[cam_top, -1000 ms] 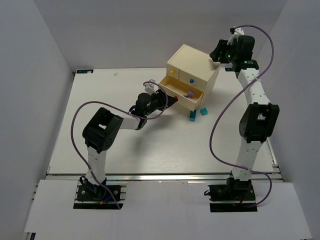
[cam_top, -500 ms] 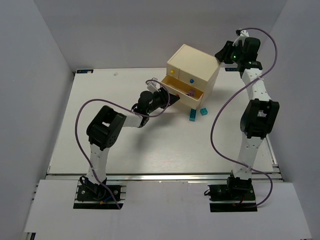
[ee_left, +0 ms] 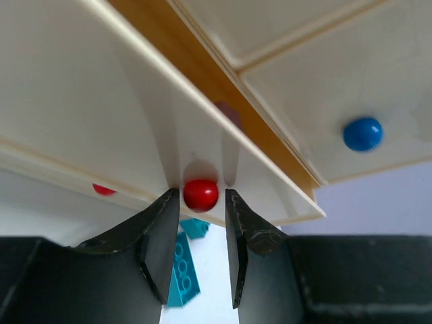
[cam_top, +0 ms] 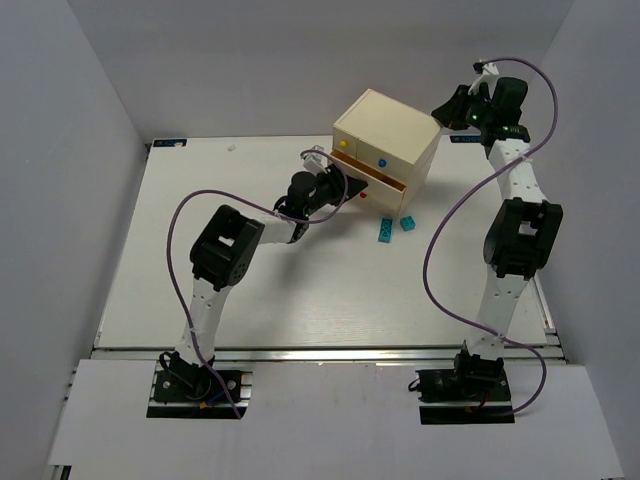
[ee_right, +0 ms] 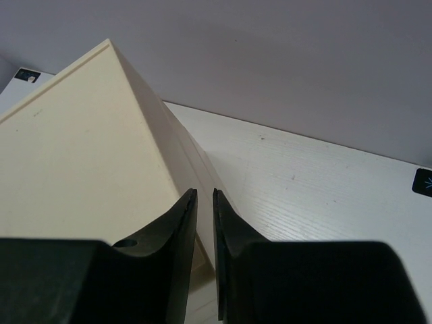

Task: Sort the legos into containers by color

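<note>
Cream wooden four-drawer chest (cam_top: 385,125): far centre of white tabletop (cam_top: 250,290).
Middle drawer (ee_left: 101,101): ajar.
Left gripper (ee_left: 200,202): jaws narrow around the small round red knob (ee_left: 200,194); cannot tell if they grip it.
Right gripper (ee_right: 204,196): jaws almost closed, empty, over the chest's far-right edge.
Two teal-blue studded plastic bricks (cam_top: 384,231): unsorted, just near-right of the chest.
Step in hand: drawer handling. The next move likely calls for a straight slide.

White table (cam_top: 200,300) enclosed by plain pale grey walls (cam_top: 60,150).

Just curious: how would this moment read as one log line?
left gripper: straddles red knob | drawer: ajar | right gripper: shut, empty, above chest | teal bricks: on table
</note>
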### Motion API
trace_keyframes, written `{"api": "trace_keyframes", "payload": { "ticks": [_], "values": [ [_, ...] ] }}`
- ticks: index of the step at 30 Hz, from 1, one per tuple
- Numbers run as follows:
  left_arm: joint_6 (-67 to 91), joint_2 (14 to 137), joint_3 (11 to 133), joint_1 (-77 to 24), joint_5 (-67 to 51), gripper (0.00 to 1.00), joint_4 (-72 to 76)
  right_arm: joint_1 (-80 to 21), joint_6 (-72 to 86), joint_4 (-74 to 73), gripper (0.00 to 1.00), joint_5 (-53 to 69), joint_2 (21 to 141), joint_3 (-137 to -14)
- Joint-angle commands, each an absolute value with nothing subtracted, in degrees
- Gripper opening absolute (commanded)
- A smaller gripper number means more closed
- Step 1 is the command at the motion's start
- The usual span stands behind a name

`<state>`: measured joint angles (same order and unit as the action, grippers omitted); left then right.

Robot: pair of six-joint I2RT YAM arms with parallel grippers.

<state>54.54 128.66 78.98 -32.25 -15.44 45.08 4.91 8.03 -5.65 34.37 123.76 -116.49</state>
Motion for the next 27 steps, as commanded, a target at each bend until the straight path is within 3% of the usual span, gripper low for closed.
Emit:
{"api": "trace_keyframes", "payload": {
  "ticks": [1,14,21,23,24,25,26,27],
  "values": [
    [54.67,129.90,83.66,-31.99,-13.98,0.44,44.74,4.22,5.54,-14.85,0.21,39.55,122.87,-114.35],
    [54.49,134.47,89.65,-32.52,-12.83,0.46,43.50,4.92,5.10,-15.21,0.28,39.99,121.73,-112.15],
    [52.31,129.03,78.94,-31.90,-14.50,0.46,48.94,5.36,6.50,-14.59,0.37,39.29,121.29,-112.15],
    [50.46,126.74,76.74,-31.90,-13.80,0.40,48.00,5.54,6.77,-14.41,0.39,38.94,121.38,-112.32],
    [48.71,126.30,76.90,-31.90,-13.80,0.31,45.29,5.62,6.77,-14.41,0.40,38.94,121.29,-112.24],
    [48.26,126.30,77.25,-31.90,-13.62,0.31,43.70,5.71,6.77,-14.33,0.40,38.94,121.38,-112.24],
    [48.08,126.47,78.13,-31.90,-13.45,0.23,41.16,5.80,6.68,-14.41,0.40,39.02,121.38,-112.24],
    [47.99,126.82,78.48,-31.90,-13.80,0.22,40.61,5.80,6.77,-14.33,0.40,38.94,121.29,-112.15]
  ]
}}
